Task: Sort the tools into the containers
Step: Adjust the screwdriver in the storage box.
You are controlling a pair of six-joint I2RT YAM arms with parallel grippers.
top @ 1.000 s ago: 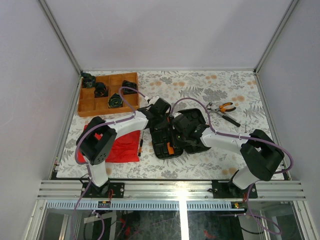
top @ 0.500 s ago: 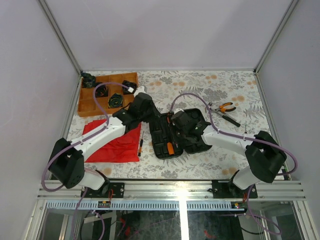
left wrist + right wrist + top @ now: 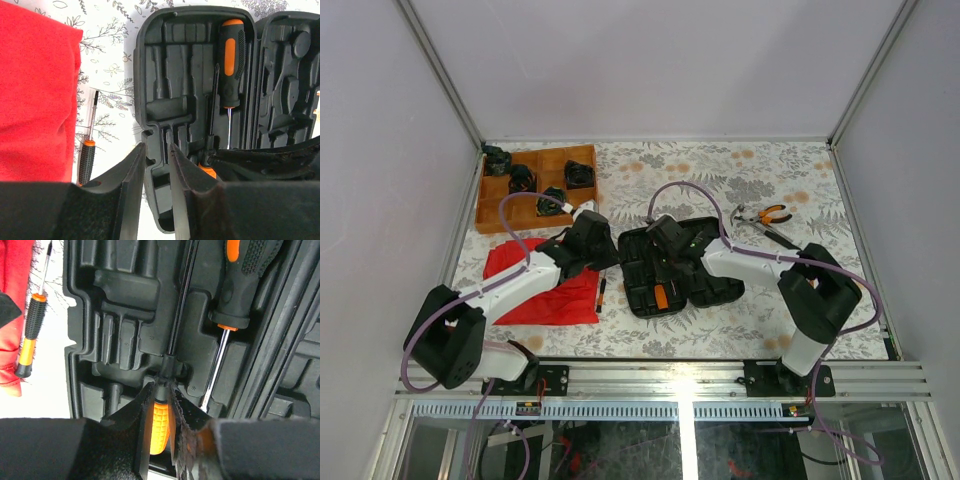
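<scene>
The black tool case (image 3: 705, 285) lies open mid-table and shows in the left wrist view (image 3: 165, 75). A big orange-and-black screwdriver (image 3: 230, 55) lies in its left half, also seen in the right wrist view (image 3: 245, 280). My right gripper (image 3: 161, 387) is shut on a slim screwdriver's orange handle (image 3: 161, 427), its shaft lying in a slot; from above the gripper (image 3: 660, 275) is over the left half. My left gripper (image 3: 157, 147) is empty, jaws a narrow gap apart, above the case's left edge (image 3: 608, 256). A small screwdriver (image 3: 602, 293) lies beside the case. Orange-handled pliers (image 3: 767, 220) lie far right.
A red cloth (image 3: 555, 290) lies left of the case, next to the small screwdriver (image 3: 87, 150). A compartmented wooden tray (image 3: 490, 215) with black items stands at the back left. Frame posts and walls bound the floral table.
My left arm has moved left from over the case's left half to its left edge by the cloth. My right gripper is still over the case's left half.
</scene>
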